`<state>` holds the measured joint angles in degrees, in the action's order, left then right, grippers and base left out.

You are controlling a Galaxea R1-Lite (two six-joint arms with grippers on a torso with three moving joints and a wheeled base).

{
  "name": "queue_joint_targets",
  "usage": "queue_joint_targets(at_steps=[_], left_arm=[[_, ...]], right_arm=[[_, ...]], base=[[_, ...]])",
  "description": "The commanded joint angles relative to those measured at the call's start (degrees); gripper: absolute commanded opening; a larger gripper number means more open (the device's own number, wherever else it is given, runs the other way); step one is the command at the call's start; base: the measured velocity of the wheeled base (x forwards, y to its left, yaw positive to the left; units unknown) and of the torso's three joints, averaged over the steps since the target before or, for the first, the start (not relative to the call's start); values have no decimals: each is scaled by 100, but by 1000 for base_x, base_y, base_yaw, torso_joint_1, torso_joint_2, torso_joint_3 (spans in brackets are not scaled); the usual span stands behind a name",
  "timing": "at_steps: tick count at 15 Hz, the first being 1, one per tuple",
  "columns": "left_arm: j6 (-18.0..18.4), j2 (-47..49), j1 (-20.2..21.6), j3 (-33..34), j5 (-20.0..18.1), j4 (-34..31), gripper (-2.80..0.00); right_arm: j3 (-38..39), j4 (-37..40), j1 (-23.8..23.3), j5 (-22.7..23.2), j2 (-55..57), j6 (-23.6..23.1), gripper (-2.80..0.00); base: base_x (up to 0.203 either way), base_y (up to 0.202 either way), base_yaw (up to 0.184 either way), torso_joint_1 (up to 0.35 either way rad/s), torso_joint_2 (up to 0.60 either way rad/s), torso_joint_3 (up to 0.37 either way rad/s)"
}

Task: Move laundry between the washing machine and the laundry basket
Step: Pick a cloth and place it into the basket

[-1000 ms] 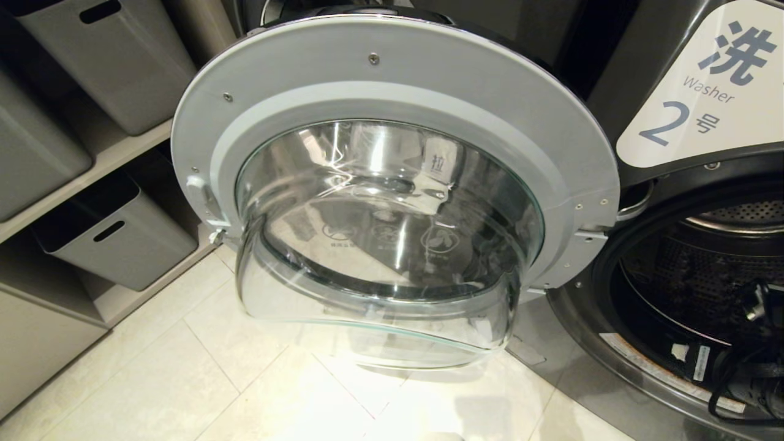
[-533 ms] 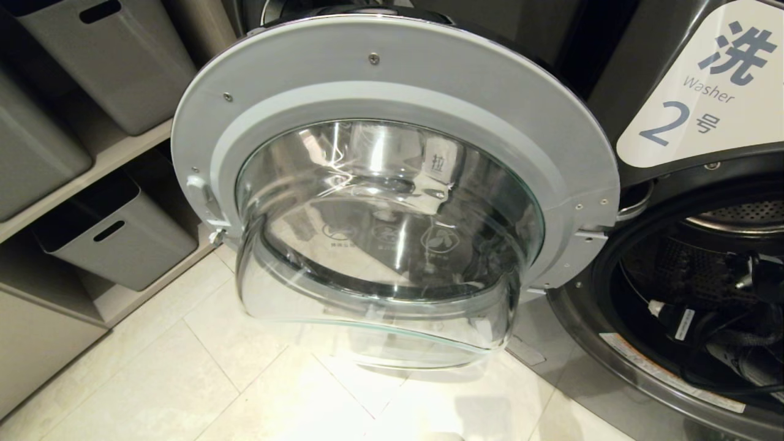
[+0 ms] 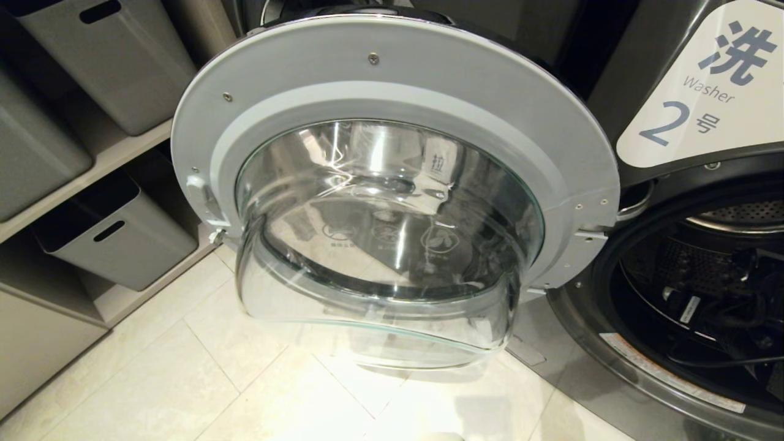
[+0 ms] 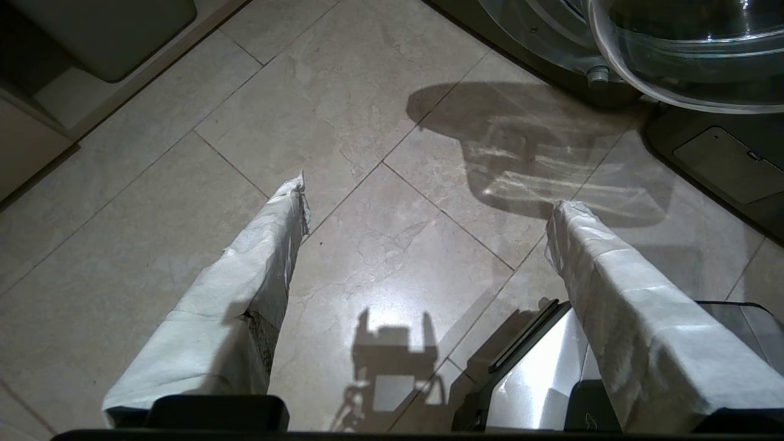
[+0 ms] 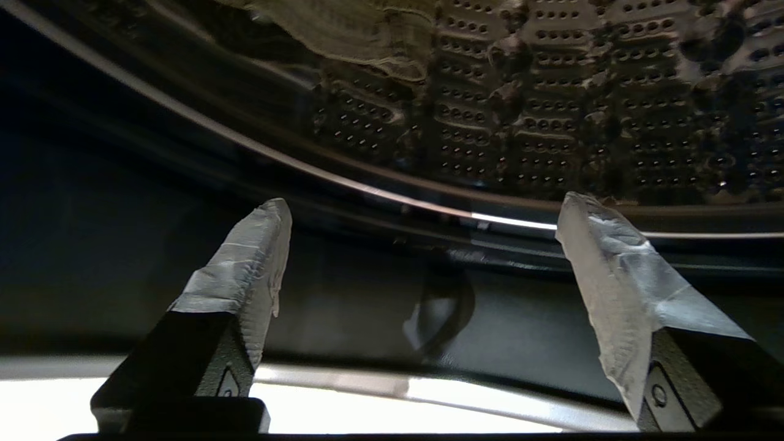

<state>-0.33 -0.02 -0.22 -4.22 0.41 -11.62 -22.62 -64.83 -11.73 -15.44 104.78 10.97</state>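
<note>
The washing machine (image 3: 674, 73) stands at the right with its round glass door (image 3: 392, 202) swung wide open. My right arm (image 3: 729, 300) reaches into the dark drum (image 3: 698, 263). In the right wrist view my right gripper (image 5: 424, 202) is open and empty, just inside the drum's rim (image 5: 392, 196). A pale crumpled piece of laundry (image 5: 349, 30) lies on the perforated drum wall beyond the fingers. My left gripper (image 4: 430, 195) hangs open and empty over the floor tiles, beside the door. The laundry basket is out of view.
Grey storage bins (image 3: 116, 239) sit on shelves at the left. The open door's glass bowl juts out over the beige tiled floor (image 3: 214, 380) in the middle. A silver part of my base (image 4: 545, 367) shows under the left gripper.
My right arm has pushed further into the drum, shifting up in the head view. The door, the bins and the left arm have stayed as they were.
</note>
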Motion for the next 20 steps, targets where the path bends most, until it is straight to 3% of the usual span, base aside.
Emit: queue_joint_targets(at_steps=[1, 4, 7, 13, 20], left_arm=[[-2, -15, -4, 0, 2, -7, 0], [-2, -15, -4, 0, 2, -7, 0], [-2, -15, 1, 0, 2, -7, 0], [-2, -15, -4, 0, 2, -7, 0], [-2, -8, -3, 0, 2, -7, 0]], right_arm=[[-75, -39, -31, -3, 96, 17, 0], [-255, -60, -12, 34, 502, 167, 0], [-1043, -64, 18, 206, 1056, 591, 0], [-2294, -65, 17, 215, 1795, 666, 0], [-3026, -39, -274, 213, 2265, 1202, 0]], base=[[0, 0, 0, 0, 0, 0], [0, 0, 0, 0, 0, 0], [0, 0, 0, 0, 0, 0], [0, 0, 0, 0, 0, 0], [0, 0, 0, 0, 0, 0]])
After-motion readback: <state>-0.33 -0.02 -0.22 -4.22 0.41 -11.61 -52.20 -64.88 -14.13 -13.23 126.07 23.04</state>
